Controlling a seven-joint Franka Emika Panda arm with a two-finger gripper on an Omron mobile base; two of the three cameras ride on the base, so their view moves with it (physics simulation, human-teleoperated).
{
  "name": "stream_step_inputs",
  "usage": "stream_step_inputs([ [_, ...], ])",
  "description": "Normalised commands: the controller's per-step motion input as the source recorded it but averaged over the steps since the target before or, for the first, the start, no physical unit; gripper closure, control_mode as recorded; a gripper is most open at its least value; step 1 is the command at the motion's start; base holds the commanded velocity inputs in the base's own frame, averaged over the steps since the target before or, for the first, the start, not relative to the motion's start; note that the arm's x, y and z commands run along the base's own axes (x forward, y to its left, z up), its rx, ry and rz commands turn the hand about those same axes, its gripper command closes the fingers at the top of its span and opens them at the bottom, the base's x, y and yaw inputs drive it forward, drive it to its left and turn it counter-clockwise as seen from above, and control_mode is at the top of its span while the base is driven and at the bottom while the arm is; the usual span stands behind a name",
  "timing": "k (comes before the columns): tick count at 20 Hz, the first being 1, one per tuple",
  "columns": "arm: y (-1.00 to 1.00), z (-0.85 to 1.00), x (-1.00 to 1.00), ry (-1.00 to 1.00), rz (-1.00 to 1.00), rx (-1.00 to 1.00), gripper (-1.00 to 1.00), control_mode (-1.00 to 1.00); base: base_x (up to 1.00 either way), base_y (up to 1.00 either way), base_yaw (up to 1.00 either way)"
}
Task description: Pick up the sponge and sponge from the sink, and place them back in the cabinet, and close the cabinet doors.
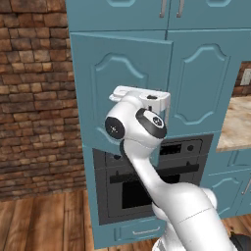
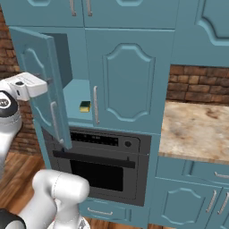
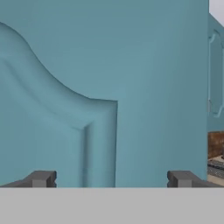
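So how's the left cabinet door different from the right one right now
The left cabinet door is swung open, showing the shelf with a sponge on it; the right cabinet door is shut flat. The open hand faces the left door's outer panel, while nothing is at the right door. Both are teal, with the same curved moulding and a slim silver handle.

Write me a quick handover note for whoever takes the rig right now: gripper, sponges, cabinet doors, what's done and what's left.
Gripper: open, holding nothing, facing the outer panel of the left cabinet door up close.
Sponges: one sponge lies on the cabinet shelf; the second can't be made out.
Doors: the left one stands ajar, the right cabinet door is shut.
Done: at least one sponge is put away.
Left: confirm the second sponge, then push the left door closed.
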Motion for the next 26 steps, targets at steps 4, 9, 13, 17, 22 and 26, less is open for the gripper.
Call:
stream_step_inputs([
  [4, -0.31, -0.04, 0.35, 0.00, 0.00, 0.00, -1.00, -1.00, 0.00, 0.00, 0.00],
  [9, -0.30, -0.10, 0.39, 0.00, 0.03, 0.00, -1.00, -1.00, 0.00, 0.00, 0.00],
  [13, -0.28, -0.06, 0.40, 0.00, 0.07, 0.00, -1.00, -1.00, 0.00, 0.00, 0.00],
  [17, -0.25, -0.05, 0.42, 0.00, 0.07, 0.00, -1.00, -1.00, 0.00, 0.00, 0.00],
  [22, -0.28, -0.05, 0.38, 0.00, 0.10, 0.00, -1.00, -1.00, 0.00, 0.00, 0.00],
  [26, -0.28, -0.06, 0.32, 0.00, 0.14, 0.00, -1.00, -1.00, 0.00, 0.00, 0.00],
])
